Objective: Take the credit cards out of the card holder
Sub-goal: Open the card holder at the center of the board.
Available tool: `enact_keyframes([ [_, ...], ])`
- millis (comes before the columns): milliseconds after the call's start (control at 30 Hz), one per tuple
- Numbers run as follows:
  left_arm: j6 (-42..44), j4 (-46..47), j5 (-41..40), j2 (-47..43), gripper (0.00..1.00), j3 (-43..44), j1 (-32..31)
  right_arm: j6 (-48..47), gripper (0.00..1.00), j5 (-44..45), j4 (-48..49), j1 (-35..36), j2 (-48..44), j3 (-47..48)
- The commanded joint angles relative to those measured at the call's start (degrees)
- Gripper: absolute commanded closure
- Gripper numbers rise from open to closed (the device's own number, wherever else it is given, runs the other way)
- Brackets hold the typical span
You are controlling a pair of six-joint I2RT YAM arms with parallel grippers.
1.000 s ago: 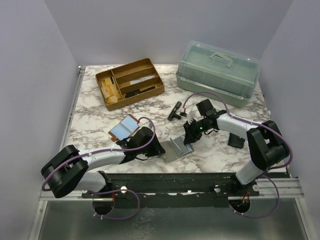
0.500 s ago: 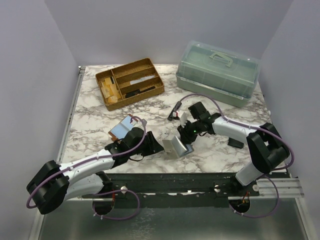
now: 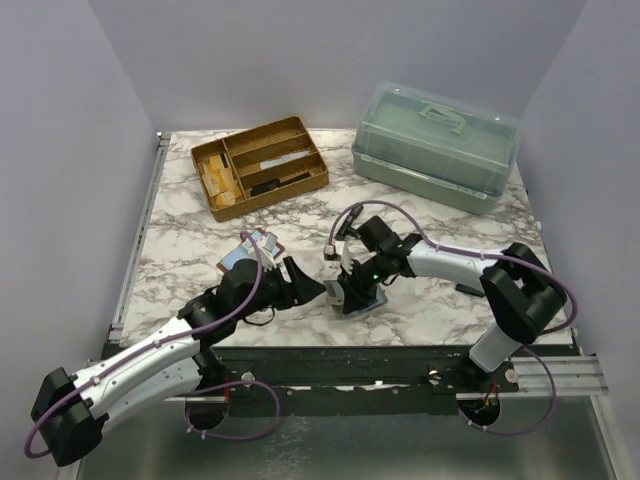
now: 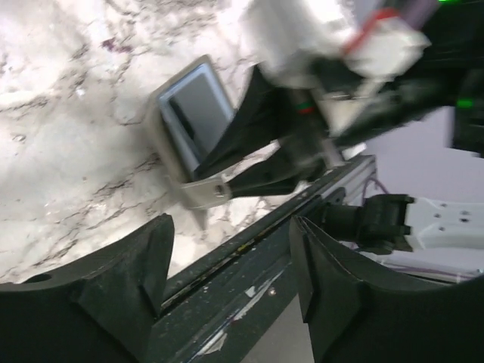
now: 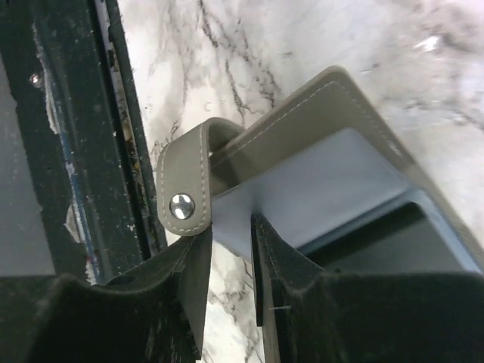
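Note:
A grey folding card holder (image 3: 362, 298) with a snap strap (image 5: 185, 206) stands tilted on the marble near the front edge. A light-blue credit card (image 5: 318, 185) sits in it, and one corner reaches between my right fingers. My right gripper (image 3: 352, 284) (image 5: 231, 238) is part open at the holder's edge. My left gripper (image 3: 310, 287) (image 4: 231, 227) is open and empty, just left of the holder (image 4: 189, 121), pointing at it. A flat light-blue piece with a brown edge (image 3: 240, 258) lies partly hidden behind the left arm.
A wooden divided tray (image 3: 260, 165) sits at the back left. A green-tinted lidded plastic box (image 3: 435, 145) sits at the back right. The black front rail (image 3: 350, 355) runs just below the holder. The right arm's cable (image 3: 400, 208) loops above the holder.
My right gripper has moved left toward the front centre, while the holder has stayed in about the same place. My left arm has risen and its gripper has opened, still close to the holder.

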Motion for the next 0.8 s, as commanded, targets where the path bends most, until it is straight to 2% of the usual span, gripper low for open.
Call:
enact_keyframes([
  [0,-2.9,0.1,-1.2,-6.2,0.31,-1.6,0.4,1.2,0.67,-7.8,-2.9,1.0,6.0,2.7],
  [100,-6.6,4.3,-1.0,-7.6,0.31,-4.1,0.4,2.4,0.67,-6.0,-2.3,1.0,6.6,2.7],
  [267,-12.5,19.2,-0.1,-5.0,0.37,-8.8,0.4,4.3,0.64,-3.8,-1.2,0.3,6.3,2.7],
  [433,-13.3,24.5,1.6,1.8,0.40,-8.5,0.4,5.5,0.64,-1.7,-0.1,-1.9,5.6,2.2],
  [533,-14.6,29.9,1.7,6.9,0.48,-8.6,0.3,5.9,0.65,-1.4,0.2,-1.9,6.4,2.0],
  [667,-14.6,35.8,1.8,14.0,0.56,-8.1,0.1,6.2,0.83,-1.5,-0.1,-2.0,7.2,2.2],
  [767,-14.0,37.6,2.5,17.0,0.58,-7.3,0.0,6.8,0.94,-1.7,0.1,-2.4,7.3,2.2],
])
